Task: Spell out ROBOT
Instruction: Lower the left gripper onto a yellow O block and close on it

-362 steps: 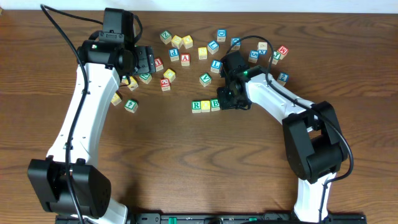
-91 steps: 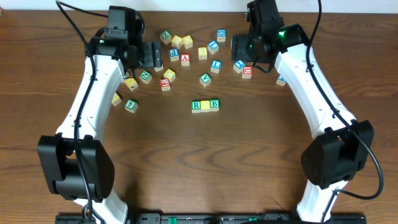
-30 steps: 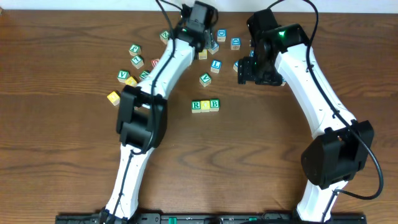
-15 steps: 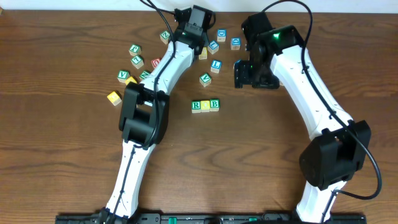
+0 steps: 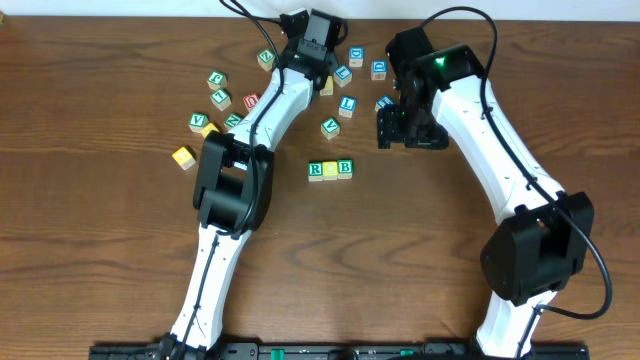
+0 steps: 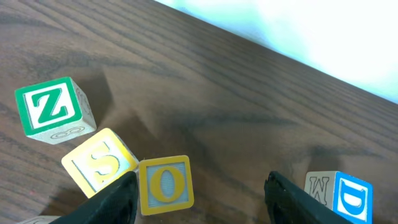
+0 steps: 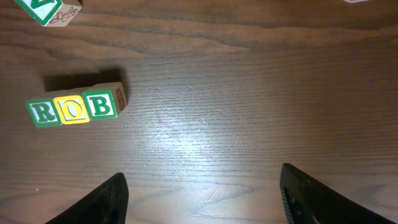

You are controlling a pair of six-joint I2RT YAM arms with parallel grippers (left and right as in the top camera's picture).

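Left tool (image 6: pixel 200 185) is hanging over the far cluster with its fingers spread and nothing pinched. The yellow O cube (image 6: pixel 165 185) is sitting on the surface (image 6: pixel 236 106) inside the gap. It is crowding one finger (image 6: pixel 118 198) and lying well off the tool's midline. The yellow S cube (image 6: pixel 99 165) is touching the O on that same side, just outside that finger (the risky neighbour). The green Z cube (image 6: pixel 48 109) is lying beyond the S. The blue D cube (image 6: pixel 349 196) is sitting just outside the opposite finger.

Step in hand, as I am reading it: picking the second O. Doing it well is calling for the near finger to drop into the S–O seam, not onto the S. The squeeze should be slow, so that finger nudges the O toward the midline, with flat faces meeting the pads. Then lift straight.

Right tool (image 7: pixel 203 177) is hovering spread and empty. The R-O-B row (image 7: pixel 74 109) is lying ahead of it and off to one side, its cubes touching and its B end waiting for the O.
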